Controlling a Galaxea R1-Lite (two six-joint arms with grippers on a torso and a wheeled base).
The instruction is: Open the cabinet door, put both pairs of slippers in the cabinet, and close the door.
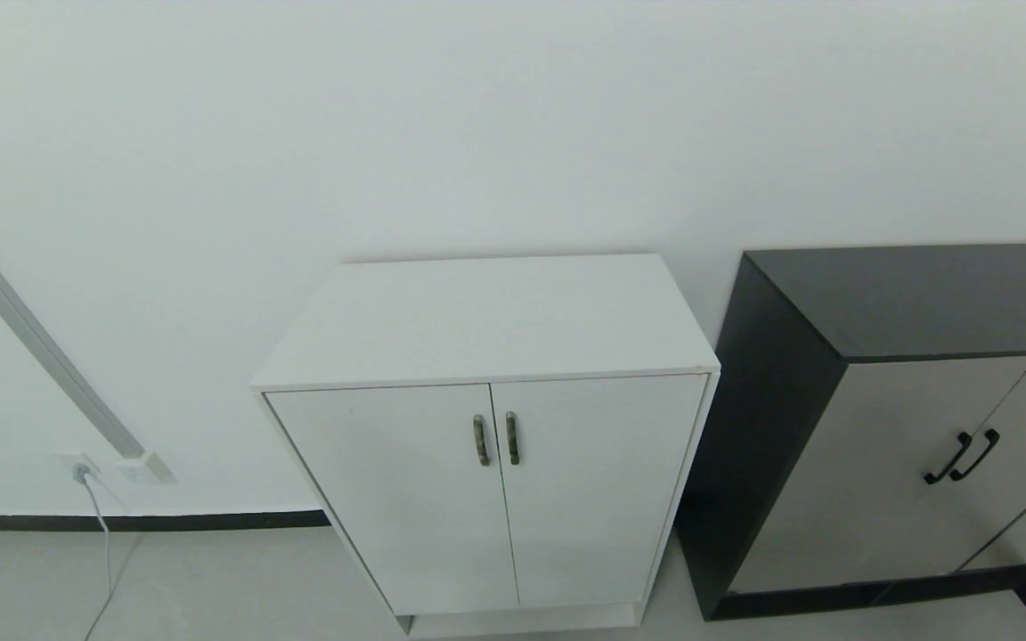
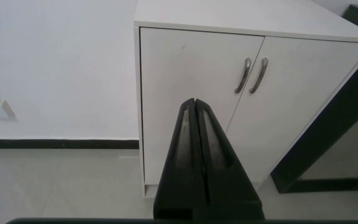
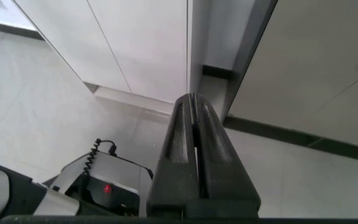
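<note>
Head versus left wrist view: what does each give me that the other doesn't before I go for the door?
Head view's extra: the dark cabinet to the right, with the black handles on its front. Left wrist view's extra: the left gripper, shut, pointing toward the front of the white cabinet. Shared: the white cabinet against the wall, both doors shut, and its two metal handles side by side at the centre seam.
</note>
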